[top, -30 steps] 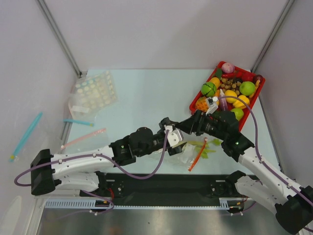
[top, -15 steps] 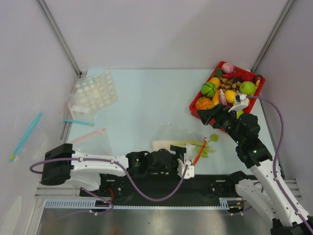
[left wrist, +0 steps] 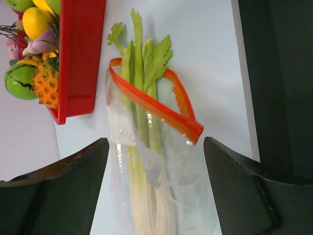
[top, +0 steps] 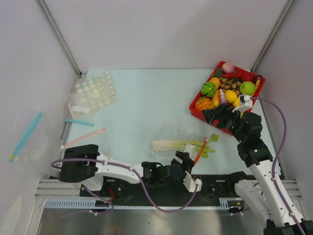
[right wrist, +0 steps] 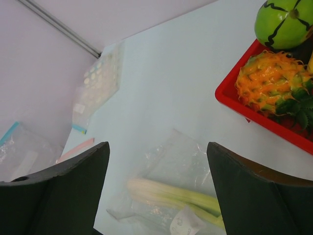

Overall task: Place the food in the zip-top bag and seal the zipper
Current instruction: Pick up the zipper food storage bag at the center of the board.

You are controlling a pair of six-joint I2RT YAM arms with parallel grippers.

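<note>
Though its arm lies low along the near edge of the table [top: 137,98], the left gripper [left wrist: 156,141] has its fingers spread wide and holds nothing. The bag [top: 171,136] lies just beyond its tips. The celery [top: 168,145] rests inside the bag, white stalk to the left. Its green leaves poke out past the red-orange zipper [left wrist: 155,108], which gapes unsealed. Further right, the right gripper [right wrist: 157,145] hangs spread and empty at the near-left edge of the red tray [top: 195,110], apart from the bag.
</note>
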